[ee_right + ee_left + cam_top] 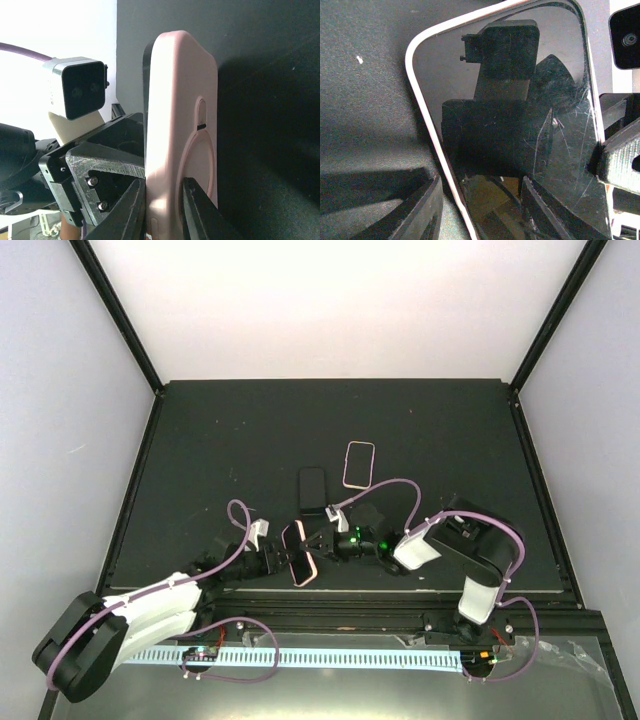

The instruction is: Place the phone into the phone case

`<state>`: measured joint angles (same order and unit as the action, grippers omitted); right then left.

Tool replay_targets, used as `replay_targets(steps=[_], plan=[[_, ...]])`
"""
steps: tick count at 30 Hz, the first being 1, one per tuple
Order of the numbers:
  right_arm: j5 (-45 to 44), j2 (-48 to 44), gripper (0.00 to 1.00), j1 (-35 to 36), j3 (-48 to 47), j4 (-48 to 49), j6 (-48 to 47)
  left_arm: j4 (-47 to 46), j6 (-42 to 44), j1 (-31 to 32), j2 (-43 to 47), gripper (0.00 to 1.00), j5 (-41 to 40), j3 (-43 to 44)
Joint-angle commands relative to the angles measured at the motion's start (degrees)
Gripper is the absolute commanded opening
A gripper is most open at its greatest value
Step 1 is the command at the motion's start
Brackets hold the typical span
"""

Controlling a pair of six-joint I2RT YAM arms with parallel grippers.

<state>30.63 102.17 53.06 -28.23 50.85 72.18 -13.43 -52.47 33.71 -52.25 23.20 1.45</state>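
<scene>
A phone [297, 551] with a dark screen sits inside a pink phone case [182, 130] and stands on edge just above the black mat, held in my right gripper. In the right wrist view the case's pink back with its round ring faces the camera. My right gripper [164, 210] is shut across it, one finger on the screen side and one on the back. The left wrist view is filled by the glossy, scratched screen [520, 125] with its pale rim. My left gripper [480, 215] is open over the lower rim. From above, my left gripper [280, 560] and right gripper [318, 545] flank it.
A flat black slab [312, 488] the size of a phone lies on the mat [200, 460] behind the grippers. To its right lies a pink-rimmed one [359, 464]. The mat's raised frame [133, 480] borders the work area, and a white slotted strip [340, 657] runs along the front.
</scene>
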Motion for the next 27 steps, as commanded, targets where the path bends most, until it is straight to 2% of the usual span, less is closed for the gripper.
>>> replay_targets(steps=[1,4,9,12,14,19,24,27], plan=[[1.26,0.86,0.15,0.34,-0.67,3.35,-1.0,1.15,0.96,-0.41,-0.03,0.46,-0.48,0.84],[1.6,1.03,0.24,0.38,-0.93,3.14,-0.83,1.46,0.88,-0.37,0.35,0.46,-0.68,0.92],[1.33,0.46,0.26,0.38,-1.78,-0.31,-2.79,1.9,0.88,-0.47,0.48,0.46,-0.79,1.18],[0.74,-0.22,0.33,0.38,-2.58,-4.08,-4.72,2.16,0.87,-0.49,0.56,0.47,-0.79,1.27],[0.09,-0.98,0.27,0.37,-2.95,-6.5,-6.35,2.59,0.85,-0.48,0.65,0.47,-0.87,1.4],[-2.37,-3.27,0.02,0.38,-4.04,-13.07,-10.34,3.8,1.14,-0.43,0.75,0.47,-1.06,2.09],[-5.32,-6.01,0.01,0.37,-4.64,-18.62,-14.71,5.68,0.96,-0.45,1.28,0.47,-0.41,3.21],[-6.49,-8.45,0.01,0.33,-4.24,-19.55,-16.68,7.23,0.47,-0.42,2.91,0.51,0.95,4.38]])
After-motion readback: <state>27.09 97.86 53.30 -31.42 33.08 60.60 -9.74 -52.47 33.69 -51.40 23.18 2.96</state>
